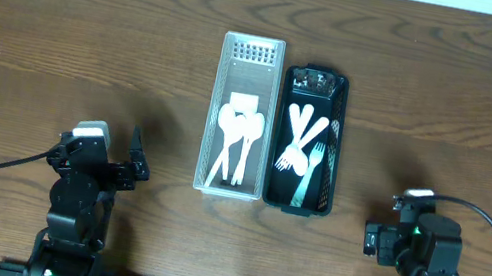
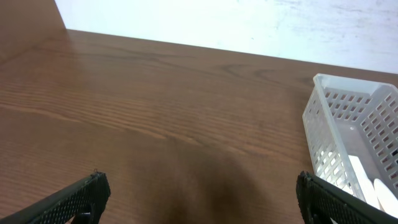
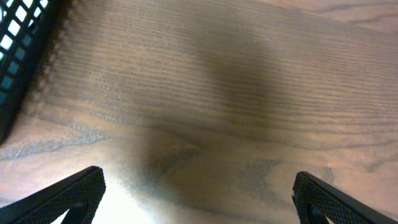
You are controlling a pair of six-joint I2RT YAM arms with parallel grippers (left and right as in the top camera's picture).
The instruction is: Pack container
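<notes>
White basket [image 1: 215, 112] and black basket [image 1: 278, 134] sit side by side mid-table, long sides together; I cannot tell if they touch. White spoons [image 1: 238, 137] lie in the white one, white forks [image 1: 303, 148] overlap in the black one, and nothing loose lies on the table [image 1: 63, 25]. Left gripper [image 2: 199, 196] is at the near left, jaws spread wide and empty, with the white basket off to its right. Right gripper [image 3: 199, 196] is at the near right, also spread and empty over bare wood, well apart from the black basket's corner. Packing looks done, though the right arm is still moving. Risks if either arm reaches in:
- The baskets are narrow, so a wide jaw could catch a mesh wall and drag or tip the light basket, shoving its neighbour too.
- The forks are crossed, so pinching one could lift or flick another.
- The cutlery lies thin and flat, so it could slip from the pads.
</notes>
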